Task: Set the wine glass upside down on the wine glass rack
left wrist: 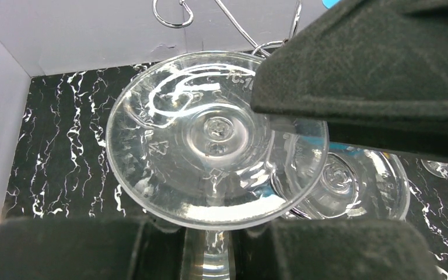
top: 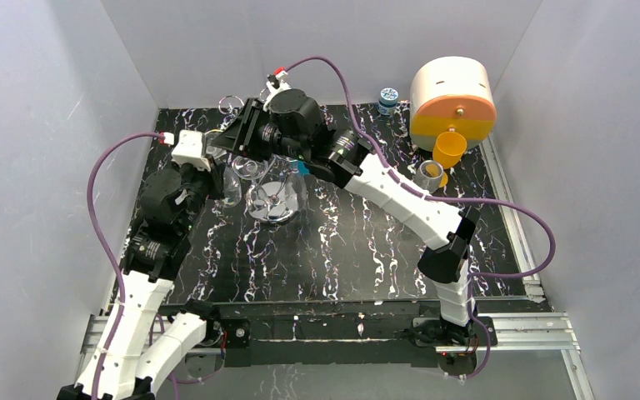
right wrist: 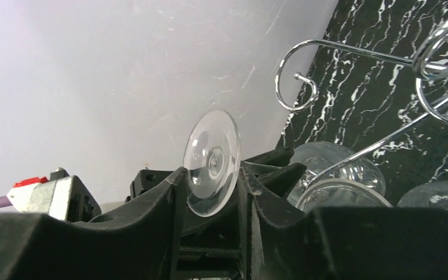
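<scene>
The wine glass [top: 232, 182] is clear; its round foot [left wrist: 210, 140] fills the left wrist view and its stem runs down between my left fingers [left wrist: 64, 251]. My left gripper [left wrist: 210, 236] is shut on that stem. The foot [right wrist: 213, 160] also stands edge-on between the two fingers of my right gripper [right wrist: 213, 175], whose jaws stand apart with the rim very near both. One right finger [left wrist: 373, 76] covers the foot's upper right. The wine glass rack [top: 273, 204] has a shiny round base and curled wire arms [right wrist: 294, 81], just right of the glass.
Other clear glasses [right wrist: 332, 169] hang on the rack, one foot [left wrist: 350, 181] showing beside mine. A white and orange drum [top: 452, 100], a blue-capped jar [top: 389, 100] and a small clear cup [top: 431, 173] stand at the back right. White walls enclose the black marbled table [top: 342, 250].
</scene>
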`<state>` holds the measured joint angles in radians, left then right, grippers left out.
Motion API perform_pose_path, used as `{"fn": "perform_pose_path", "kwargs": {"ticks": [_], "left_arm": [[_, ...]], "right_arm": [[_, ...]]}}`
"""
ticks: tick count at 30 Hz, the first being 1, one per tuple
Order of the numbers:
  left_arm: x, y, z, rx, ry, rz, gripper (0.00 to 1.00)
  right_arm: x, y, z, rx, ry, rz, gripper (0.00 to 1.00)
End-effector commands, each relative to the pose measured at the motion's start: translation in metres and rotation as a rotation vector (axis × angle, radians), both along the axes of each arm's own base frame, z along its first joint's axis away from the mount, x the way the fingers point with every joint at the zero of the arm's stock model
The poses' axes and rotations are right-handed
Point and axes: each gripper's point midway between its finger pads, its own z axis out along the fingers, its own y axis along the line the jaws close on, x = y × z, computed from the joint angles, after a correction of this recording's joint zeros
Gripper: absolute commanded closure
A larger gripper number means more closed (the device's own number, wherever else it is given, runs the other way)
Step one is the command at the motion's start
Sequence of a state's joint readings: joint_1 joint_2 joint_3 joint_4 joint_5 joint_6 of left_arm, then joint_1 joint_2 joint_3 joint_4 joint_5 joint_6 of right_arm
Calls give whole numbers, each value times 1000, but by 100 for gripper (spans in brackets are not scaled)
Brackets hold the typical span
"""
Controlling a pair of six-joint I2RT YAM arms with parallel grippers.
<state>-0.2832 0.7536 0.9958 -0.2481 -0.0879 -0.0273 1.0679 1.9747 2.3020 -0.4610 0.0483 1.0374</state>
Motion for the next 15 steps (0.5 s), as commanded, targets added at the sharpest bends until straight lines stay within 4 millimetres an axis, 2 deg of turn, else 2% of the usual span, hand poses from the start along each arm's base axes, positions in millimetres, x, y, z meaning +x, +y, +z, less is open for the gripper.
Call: {"fn": "perform_pose_path", "kwargs": {"ticks": [1,11,13,15], "left_arm": [[-8,-1,26,-34,-69,-18,100],[-16,-3,27,-45,-45,-37,99],[-19,-1,27,-67,-35,-18,88],[-23,3,27,-93,-28,8,66]], "right_arm": [[-3,-2,40,134,6,19,60],[6,-9,44,188,82,-48,98],[7,-12,48,203,88,-66,99],[10,-15,53,218,90,-81,99]]}}
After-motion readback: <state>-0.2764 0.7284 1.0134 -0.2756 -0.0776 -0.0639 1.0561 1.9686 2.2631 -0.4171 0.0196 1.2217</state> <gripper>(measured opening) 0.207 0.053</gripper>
